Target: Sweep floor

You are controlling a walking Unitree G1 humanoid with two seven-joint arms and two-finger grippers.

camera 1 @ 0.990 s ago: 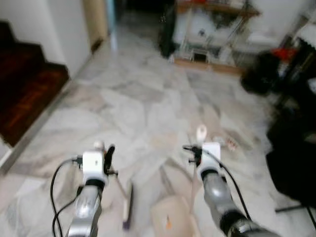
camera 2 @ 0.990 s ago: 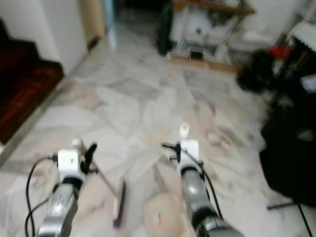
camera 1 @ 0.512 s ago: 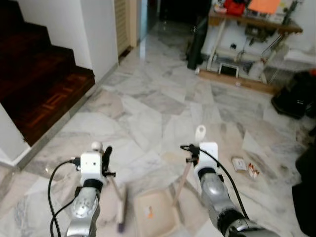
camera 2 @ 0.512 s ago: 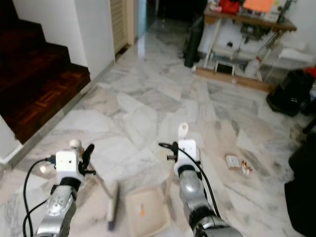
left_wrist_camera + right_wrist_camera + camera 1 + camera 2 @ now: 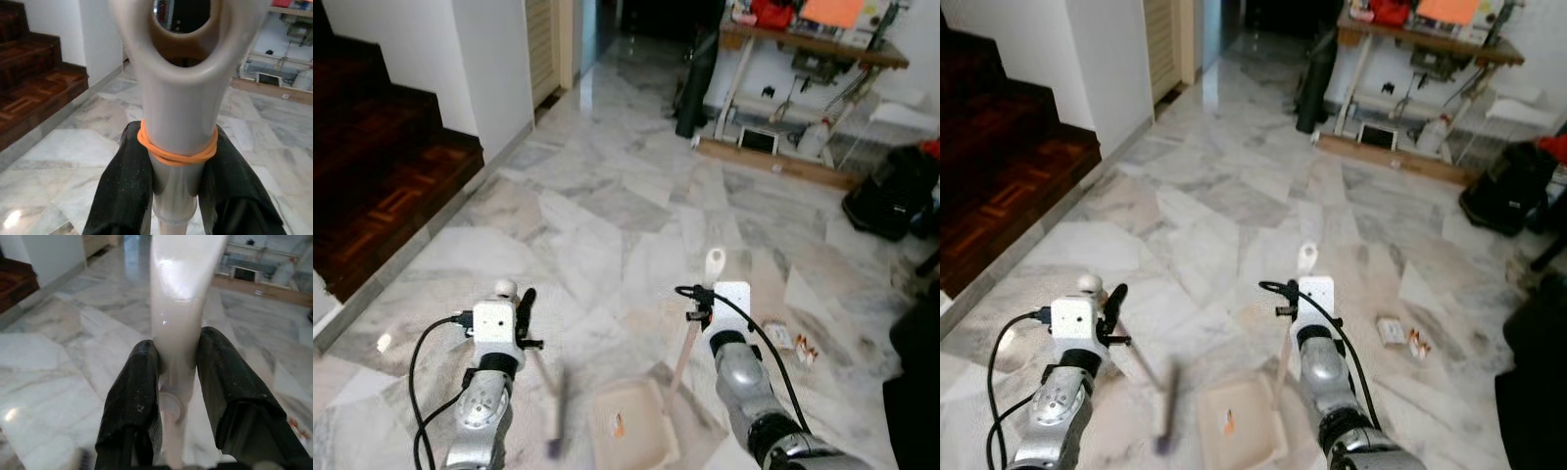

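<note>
My left gripper [image 5: 515,305] is shut on a cream broom handle [image 5: 180,93] with an orange rubber band round it. The broom's blurred brush [image 5: 555,411] hangs low over the marble floor. My right gripper [image 5: 704,297] is shut on the pale handle [image 5: 182,289] of a cream dustpan [image 5: 627,437], which sits low in front of me with an orange scrap inside it. Small bits of litter [image 5: 779,336] lie on the floor to the right of my right arm.
Dark wooden stairs [image 5: 372,186] rise on the left beside a white wall [image 5: 489,59]. A wooden table [image 5: 808,54] with clutter stands at the back right, with black bags [image 5: 891,196] on the right. Open marble floor [image 5: 607,215] stretches ahead.
The whole picture has sharpened and shifted slightly, so the camera has moved. Both grippers keep their hold; the broom's brush is blurred as it swings.
</note>
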